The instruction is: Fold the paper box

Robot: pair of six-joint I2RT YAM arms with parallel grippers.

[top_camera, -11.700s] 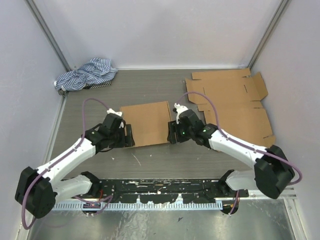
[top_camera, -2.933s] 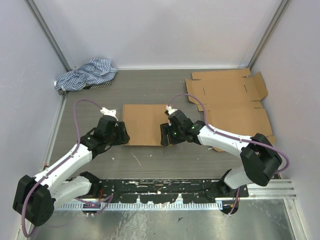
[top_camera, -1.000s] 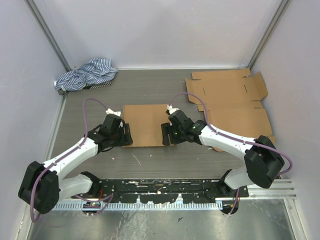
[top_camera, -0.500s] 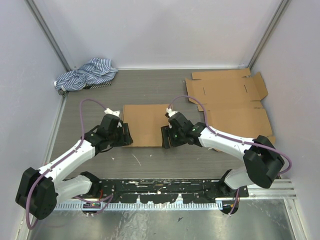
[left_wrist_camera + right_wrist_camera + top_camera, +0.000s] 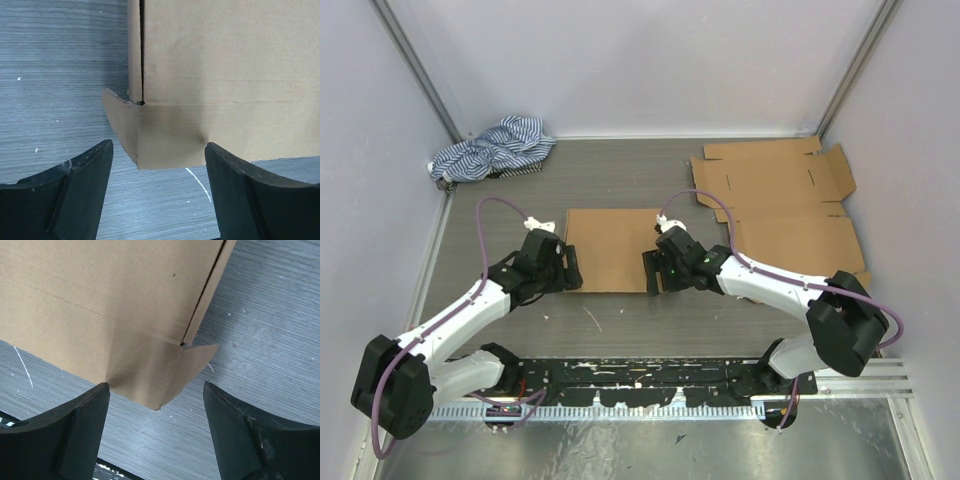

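Far to the left of the paper box point(image 5: 610, 248) and beyond it, a crumpled striped cloth point(image 5: 492, 148) lies in the back corner of the table point(image 5: 620, 180), well away from the work.

The left gripper point(image 5: 571, 271) sits at the box's near-left corner. In the left wrist view its fingers point(image 5: 82, 185) stand wide apart with nothing clamped between them. They frame that corner, where a small corner tab point(image 5: 120, 122) sticks out past the end of a slit between two panels.

The box itself stands mostly folded on the table between the two arms, a plain brown rectangle with its side walls raised and its lid panel closed over them.

The right gripper point(image 5: 651, 272) mirrors the left at the box's near-right corner. Its fingers point(image 5: 75, 430) are spread just as wide and hold nothing, and a matching tab point(image 5: 197, 357) pokes out beside the slit there. Whether either gripper touches the cardboard cannot be told.

To the right of the box, touching none of it, unfolded cardboard blanks point(image 5: 780, 205) lie stacked against the side wall.

The task looks to be at a late step: both arms lined up on the near edge, no grip taken, folding mostly done. The next move probably calls for both grippers to come down on the near corners together, catch the edge or tabs, and push down evenly so the near panel hinges on its crease instead of the whole box sliding or skewing.
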